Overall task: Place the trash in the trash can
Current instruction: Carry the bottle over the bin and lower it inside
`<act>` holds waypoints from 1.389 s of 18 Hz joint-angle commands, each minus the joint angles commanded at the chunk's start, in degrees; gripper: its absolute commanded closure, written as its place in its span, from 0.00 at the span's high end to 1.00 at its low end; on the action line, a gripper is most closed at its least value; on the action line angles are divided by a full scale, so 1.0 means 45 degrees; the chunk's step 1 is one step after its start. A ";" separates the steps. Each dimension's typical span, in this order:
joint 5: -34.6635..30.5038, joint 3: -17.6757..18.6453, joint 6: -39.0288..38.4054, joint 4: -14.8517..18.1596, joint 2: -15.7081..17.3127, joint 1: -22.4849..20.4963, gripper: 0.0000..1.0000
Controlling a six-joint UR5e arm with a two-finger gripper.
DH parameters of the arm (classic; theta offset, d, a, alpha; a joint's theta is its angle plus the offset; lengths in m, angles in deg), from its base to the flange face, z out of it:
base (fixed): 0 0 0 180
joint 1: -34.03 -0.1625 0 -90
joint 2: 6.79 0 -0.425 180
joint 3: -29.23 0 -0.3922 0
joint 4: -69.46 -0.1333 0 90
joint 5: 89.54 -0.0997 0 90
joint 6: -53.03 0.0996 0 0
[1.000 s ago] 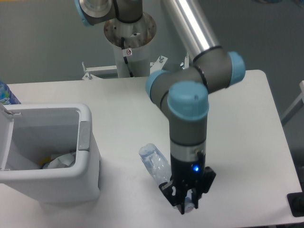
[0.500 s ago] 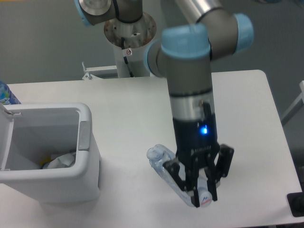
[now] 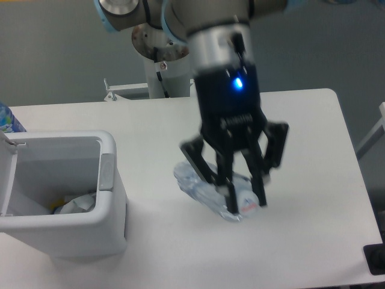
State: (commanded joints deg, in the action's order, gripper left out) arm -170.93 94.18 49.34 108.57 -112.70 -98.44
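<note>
My gripper point(image 3: 243, 197) hangs well above the table, shut on the crushed clear plastic bottle point(image 3: 207, 188), which is one piece of the trash. The bottle lies nearly level in the air, its body reaching out to the left of the fingers. The white trash can point(image 3: 111, 198) stands open at the left, its lid tipped back. Inside it lies the crumpled translucent wrapper point(image 3: 75, 203), the other piece of trash. The gripper is to the right of the can, about a can's width away.
The arm's base column point(image 3: 162, 54) rises at the back of the white table point(image 3: 313, 138). A blue-labelled object point(image 3: 7, 119) peeks in at the left edge behind the can. A black block point(image 3: 374, 259) sits off the table's right front corner.
The gripper has risen from the table's front with the bottle in it. The bottle now hangs clear of the table.
</note>
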 joint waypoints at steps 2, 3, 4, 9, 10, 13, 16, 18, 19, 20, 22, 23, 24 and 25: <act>0.0000 0.0078 -0.0058 0.0000 0.0117 0.0508 0.40; 0.0000 0.0079 -0.0175 0.0000 0.0137 0.0704 0.40; 0.0000 0.0040 -0.0253 0.0000 0.0138 0.0976 0.40; 0.0019 0.0253 -0.0235 0.0000 0.0059 0.2733 0.40; 0.0000 0.0409 -0.0254 0.0000 0.0059 0.2911 0.40; 0.0019 0.0975 -0.0254 0.0000 0.0040 0.3477 0.40; 0.0039 0.1308 -0.0215 0.0000 -0.0057 0.3577 0.40; 0.0078 0.1348 -0.0157 0.0000 -0.0194 0.3752 0.41; 0.0078 0.1348 -0.0137 0.0000 -0.0253 0.3791 0.41; 0.0078 0.1348 -0.0137 0.0000 -0.0311 0.3811 0.41; 0.0078 0.1445 -0.0098 0.0000 -0.0370 0.3811 0.41; 0.0097 0.1542 -0.0079 0.0000 -0.0390 0.3811 0.41; 0.0097 0.1640 -0.0040 0.0000 -0.0370 0.3811 0.41; 0.0097 0.1738 -0.0020 0.0000 -0.0370 0.3811 0.41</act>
State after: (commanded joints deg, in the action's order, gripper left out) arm -170.49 102.00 49.25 108.57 -114.37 -81.29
